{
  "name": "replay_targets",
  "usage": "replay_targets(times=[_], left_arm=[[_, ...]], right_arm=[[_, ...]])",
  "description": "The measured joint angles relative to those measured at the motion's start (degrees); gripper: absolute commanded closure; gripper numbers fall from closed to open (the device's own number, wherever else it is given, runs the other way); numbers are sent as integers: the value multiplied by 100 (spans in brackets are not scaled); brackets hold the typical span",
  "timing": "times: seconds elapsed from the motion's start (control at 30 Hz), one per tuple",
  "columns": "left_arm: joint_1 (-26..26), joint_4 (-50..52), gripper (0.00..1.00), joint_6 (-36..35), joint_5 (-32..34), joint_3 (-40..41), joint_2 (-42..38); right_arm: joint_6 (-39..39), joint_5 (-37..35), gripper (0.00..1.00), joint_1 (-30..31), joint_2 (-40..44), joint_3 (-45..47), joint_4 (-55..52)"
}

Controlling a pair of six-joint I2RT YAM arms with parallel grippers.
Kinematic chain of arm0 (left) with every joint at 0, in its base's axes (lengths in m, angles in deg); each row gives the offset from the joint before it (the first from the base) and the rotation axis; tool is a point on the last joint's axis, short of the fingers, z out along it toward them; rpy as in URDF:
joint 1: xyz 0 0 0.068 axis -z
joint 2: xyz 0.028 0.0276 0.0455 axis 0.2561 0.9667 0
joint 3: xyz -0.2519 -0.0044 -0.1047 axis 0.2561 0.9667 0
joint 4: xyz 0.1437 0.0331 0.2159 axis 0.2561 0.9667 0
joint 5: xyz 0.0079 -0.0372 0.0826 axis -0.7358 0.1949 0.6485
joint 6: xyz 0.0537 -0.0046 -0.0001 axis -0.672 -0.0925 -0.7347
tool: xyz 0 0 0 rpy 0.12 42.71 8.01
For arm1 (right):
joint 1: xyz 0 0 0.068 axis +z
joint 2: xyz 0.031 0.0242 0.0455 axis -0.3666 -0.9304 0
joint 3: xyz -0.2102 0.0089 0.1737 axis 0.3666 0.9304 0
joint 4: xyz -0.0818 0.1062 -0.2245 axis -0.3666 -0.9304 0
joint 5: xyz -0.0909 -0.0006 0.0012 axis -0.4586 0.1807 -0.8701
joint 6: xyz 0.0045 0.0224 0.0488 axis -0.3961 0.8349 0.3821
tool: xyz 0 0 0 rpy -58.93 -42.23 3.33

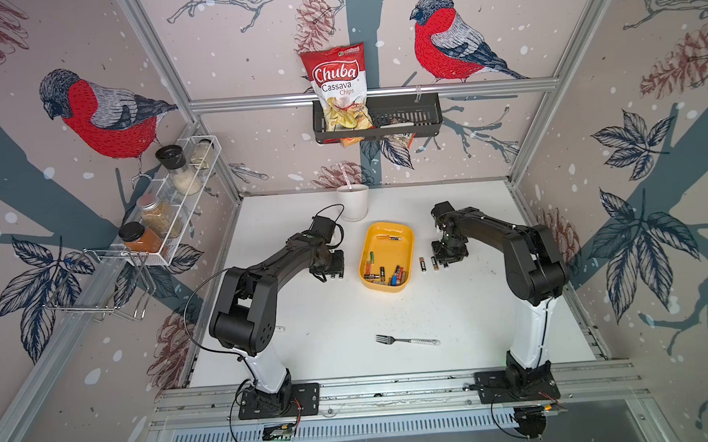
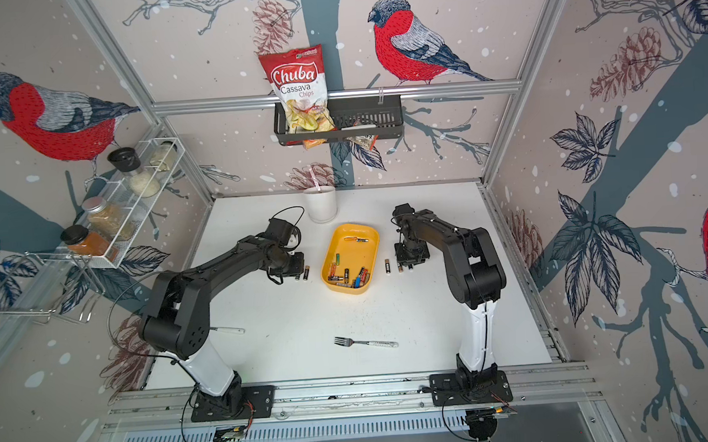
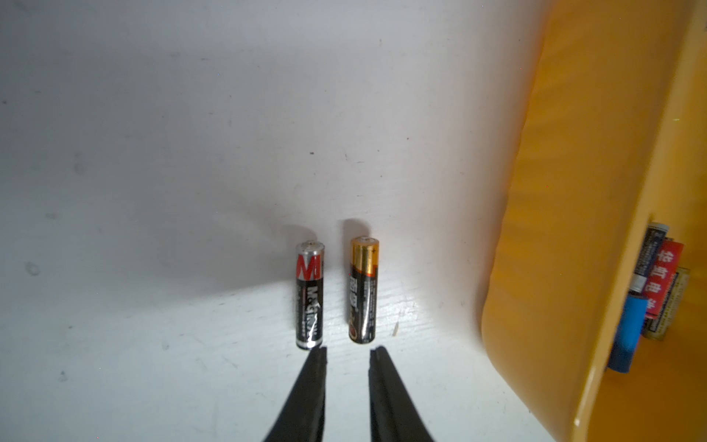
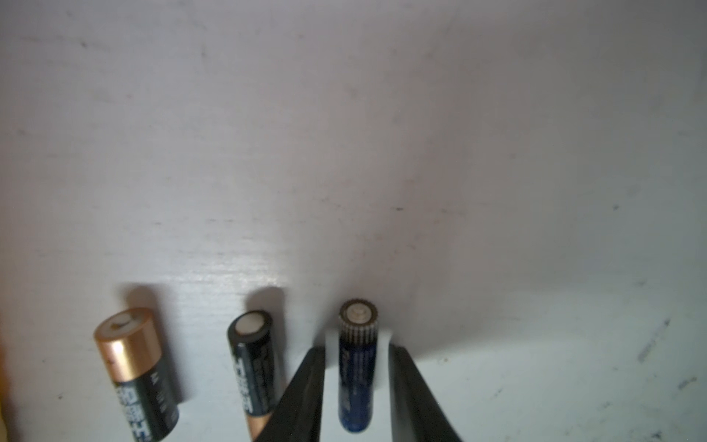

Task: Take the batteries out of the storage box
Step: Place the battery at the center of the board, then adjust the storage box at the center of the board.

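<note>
The yellow storage box [image 1: 391, 251] sits on the white table [image 1: 349, 322] with many batteries [image 1: 388, 276] inside it. On the robot's left of the box, the left gripper [image 3: 347, 354] is parted and empty, its tips just behind a black-and-red battery [image 3: 309, 302] and a gold-and-black battery [image 3: 362, 294]. On the box's opposite side, the right gripper [image 4: 357, 355] is released around a blue battery [image 4: 355, 382], with a gap on each side. A black battery [image 4: 254, 363] and a copper-top battery [image 4: 134, 367] lie beside the blue one.
</note>
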State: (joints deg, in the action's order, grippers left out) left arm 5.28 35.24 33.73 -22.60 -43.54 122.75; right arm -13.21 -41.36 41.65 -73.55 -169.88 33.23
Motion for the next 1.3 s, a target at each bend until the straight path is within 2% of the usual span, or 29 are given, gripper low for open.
replay_targets(times=[0.43,0.63,0.97,1.3], left_arm=[[68,35,74,0,-2,-179,17],[160,35,74,2,-2,-249,74],[302,31,74,66,-9,-286,133],[535,-13,74,181,-48,-238,136]], right_arm=[[2,-61,63,48,184,-260,-179],[39,-52,62,238,164,-691,-319],[52,44,61,767,-780,-1982,-560],[146,83,61,933,-1213,-2540,-713]])
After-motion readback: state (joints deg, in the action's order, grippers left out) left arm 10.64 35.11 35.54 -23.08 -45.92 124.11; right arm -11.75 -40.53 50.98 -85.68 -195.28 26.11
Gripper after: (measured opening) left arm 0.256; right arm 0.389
